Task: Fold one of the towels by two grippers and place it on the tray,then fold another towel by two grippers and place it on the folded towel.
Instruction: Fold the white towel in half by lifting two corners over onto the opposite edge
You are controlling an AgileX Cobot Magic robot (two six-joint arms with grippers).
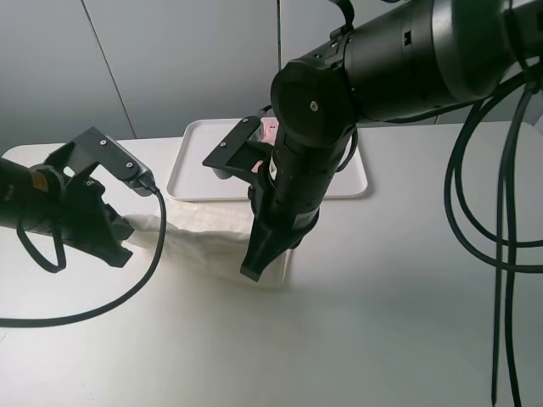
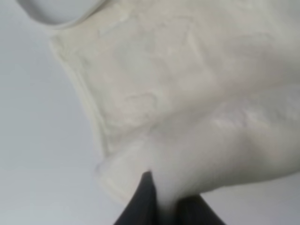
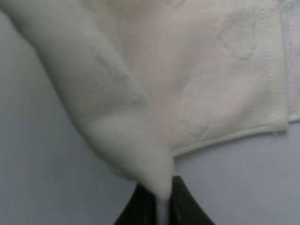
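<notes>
Folding is taking place over a white tabletop [image 1: 390, 305]. The left hand [image 1: 119, 244] is gripping one end of a cream towel [image 1: 204, 246], its dark fingers nearly together with only a fold of cloth between them. The right hand [image 1: 259, 264] is pinching the other end in the same way. The towel is stretching between the two hands, with its lower layer lying flat on the tabletop beneath them. Beyond both hands a white tray [image 1: 191, 170] is sitting. A pink patch [image 1: 270, 129] is showing on it, mostly hidden behind the right arm [image 1: 297, 161]. It may be the first towel, already folded and placed, though that is not certain. If so, finishing this fold and stacking the cream towel on top are what is remaining.
</notes>
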